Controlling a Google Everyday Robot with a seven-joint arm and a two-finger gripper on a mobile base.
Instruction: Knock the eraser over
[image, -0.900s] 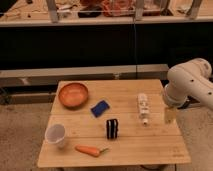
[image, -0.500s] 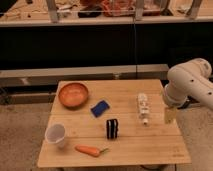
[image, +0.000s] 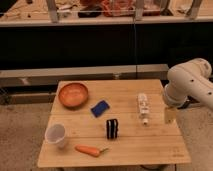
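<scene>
The eraser (image: 112, 128) stands upright near the table (image: 150, 150) front; the gripper (image: 170, 115) hangs at the right edge.
Whether the gripper is open or closed cannot be told; 1 risk: sweeping across, it strikes the white bottle (image: 143, 107) first.

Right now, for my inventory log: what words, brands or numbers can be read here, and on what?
None can be read.
Bottle: any label is too blurred to read.
Eraser: pale stripes only, no letters.
Gripper, hanging over the table's right edge: no visible marking.
</scene>
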